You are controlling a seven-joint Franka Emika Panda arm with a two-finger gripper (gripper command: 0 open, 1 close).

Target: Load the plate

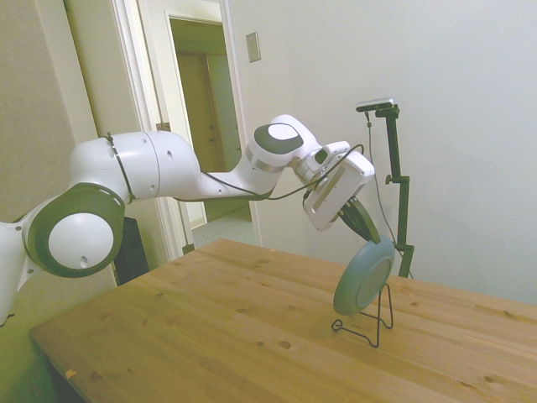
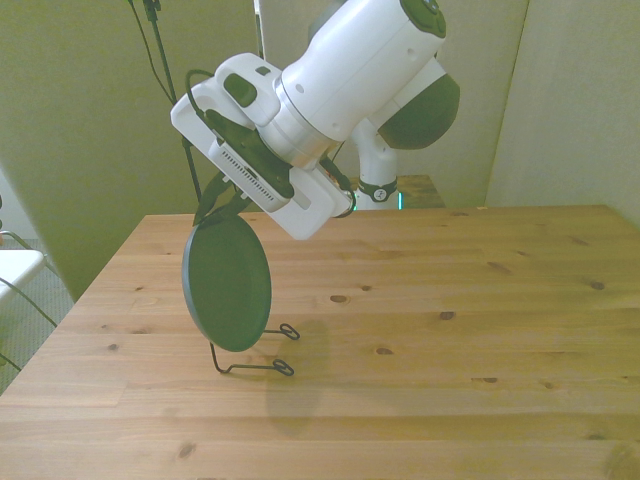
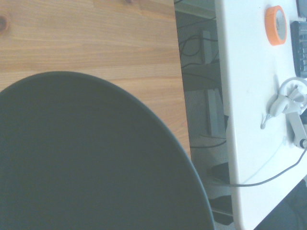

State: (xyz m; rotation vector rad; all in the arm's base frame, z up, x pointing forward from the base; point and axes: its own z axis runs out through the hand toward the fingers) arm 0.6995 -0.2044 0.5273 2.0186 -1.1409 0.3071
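Beside the held plate (image 2: pixel 227 283), nothing but wire stand (image 2: pixel 255 352).

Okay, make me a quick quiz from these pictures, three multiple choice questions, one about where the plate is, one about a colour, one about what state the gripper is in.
1. Where is the plate?
A. Flat on the table
B. On edge at the wire stand, gripper at its top rim
C. On the floor

2. What colour is the plate's top face?
A. Dull dark green
B. Orange
C. White

3. How is the gripper?
A. Open, far from the plate
B. Out of view
C. Closed on the plate's rim

Answers:
1 B: in the side and front views the plate stands tilted over the stand on the table.
2 A: the front view shows the dark green face.
3 C: in the side view the fingers pinch the upper rim.
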